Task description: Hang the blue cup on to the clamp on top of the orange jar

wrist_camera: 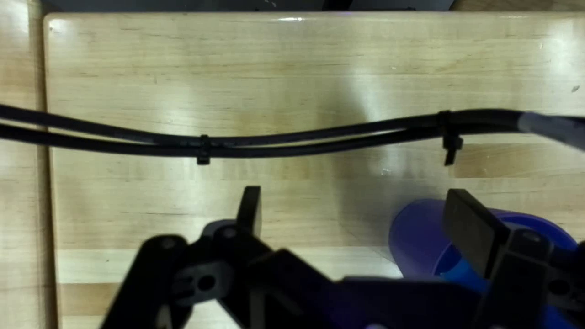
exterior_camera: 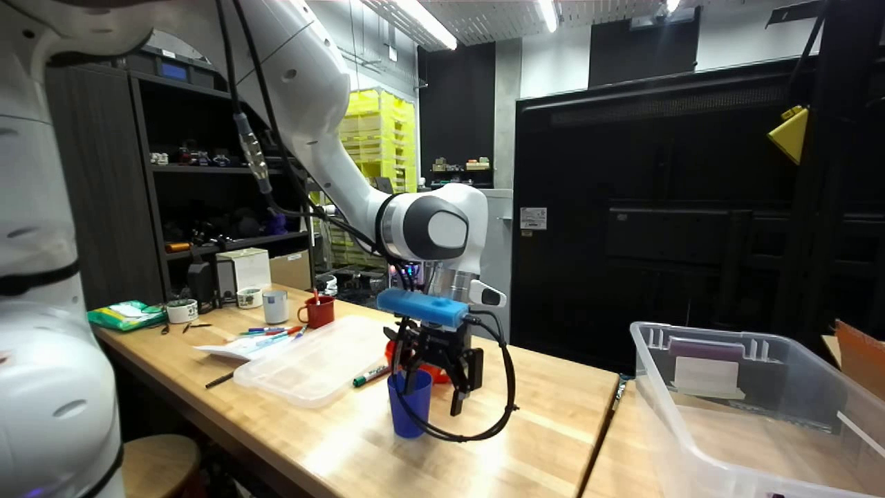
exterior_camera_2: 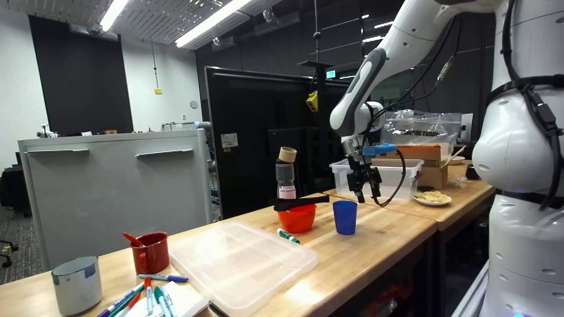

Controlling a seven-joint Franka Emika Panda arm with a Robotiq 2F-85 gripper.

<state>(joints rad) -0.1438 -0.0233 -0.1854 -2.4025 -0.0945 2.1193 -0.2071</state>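
Note:
The blue cup (exterior_camera: 410, 416) stands upright on the table. Past it is the orange jar (exterior_camera_2: 297, 220), seen as a squat red-orange bowl, with a black clamp (exterior_camera_2: 304, 202) lying across its mouth. In an exterior view the jar is partly hidden behind the arm's end and cables. My gripper (exterior_camera_2: 369, 198) hangs open beside and above the cup, on the side away from the jar, with nothing between its fingers. In the wrist view the right-hand finger (wrist_camera: 473, 228) overlaps the blue cup (wrist_camera: 413, 237); whether they touch I cannot tell.
Black cables (exterior_camera: 510, 387) loop below the wrist, near the cup. A clear plastic lid (exterior_camera_2: 246, 264) and a green marker (exterior_camera_2: 288, 236) lie near the jar. A red mug (exterior_camera_2: 150, 254) stands farther along. A clear bin (exterior_camera: 760, 443) sits beyond the table's seam.

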